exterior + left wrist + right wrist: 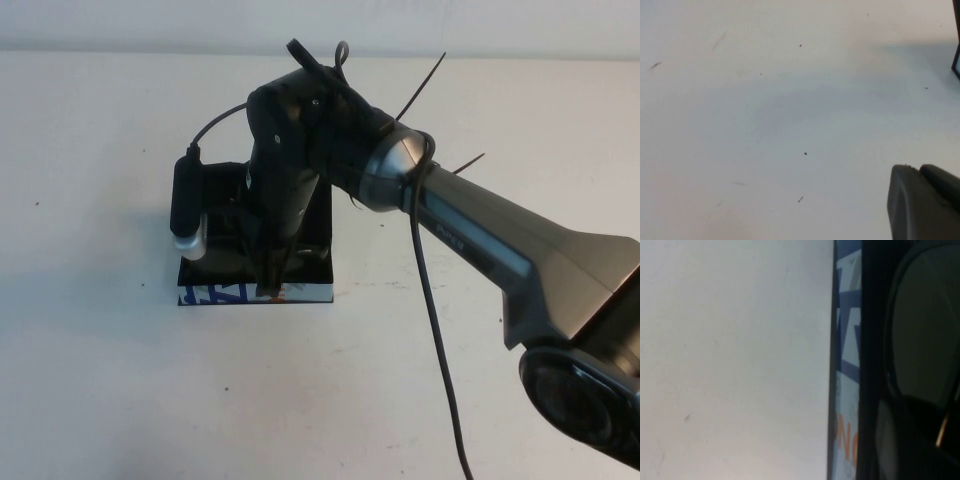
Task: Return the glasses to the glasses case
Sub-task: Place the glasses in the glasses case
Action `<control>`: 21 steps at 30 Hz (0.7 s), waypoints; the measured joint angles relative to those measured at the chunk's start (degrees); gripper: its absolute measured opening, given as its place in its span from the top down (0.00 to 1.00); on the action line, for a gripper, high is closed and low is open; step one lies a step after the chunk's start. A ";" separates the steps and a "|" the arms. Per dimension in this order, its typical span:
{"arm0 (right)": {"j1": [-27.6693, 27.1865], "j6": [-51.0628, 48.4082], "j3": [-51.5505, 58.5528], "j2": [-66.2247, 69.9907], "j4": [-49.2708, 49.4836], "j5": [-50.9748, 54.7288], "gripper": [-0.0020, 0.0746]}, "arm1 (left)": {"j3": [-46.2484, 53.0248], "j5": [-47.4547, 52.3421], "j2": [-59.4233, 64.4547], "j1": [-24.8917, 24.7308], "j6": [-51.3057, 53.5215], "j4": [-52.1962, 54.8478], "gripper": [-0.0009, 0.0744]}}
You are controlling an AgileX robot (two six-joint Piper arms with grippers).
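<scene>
Right gripper [272, 285] over the case's front edge
Placing glasses [922, 325], I judge; jaw state unclear; next release, withdraw; left gripper [925, 202] parked aside, unclear too.

Your high view looks down from the robot's side onto the worktop [120, 380]. Your right wrist view sits very close to the glasses case [847, 365], which the high view shares [255, 292]; your left wrist view faces bare worktop [765, 115].

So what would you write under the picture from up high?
Right gripper reaches over the front edge of the black glasses case on the white table; the left gripper stays out of sight.

Glossy black glasses case [300, 255] with printed white front on matt white table [120, 380].
</scene>
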 joint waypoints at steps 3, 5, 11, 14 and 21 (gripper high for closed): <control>0.00 0.00 0.00 0.00 0.00 0.00 0.89 | 0.00 0.00 0.00 0.00 0.00 0.00 0.99; 0.00 0.00 0.00 0.06 0.00 0.00 0.89 | 0.00 0.00 0.00 0.00 0.00 0.00 0.99; 0.00 0.00 0.00 0.95 0.00 0.00 0.89 | 0.00 0.00 0.00 0.00 0.00 0.00 0.99; 0.00 0.00 0.00 1.18 0.00 0.00 0.89 | 0.00 0.00 0.00 0.00 0.00 0.00 0.99; 0.00 0.00 -0.10 1.47 0.00 0.00 0.89 | 0.00 0.00 0.00 0.00 0.00 0.00 0.99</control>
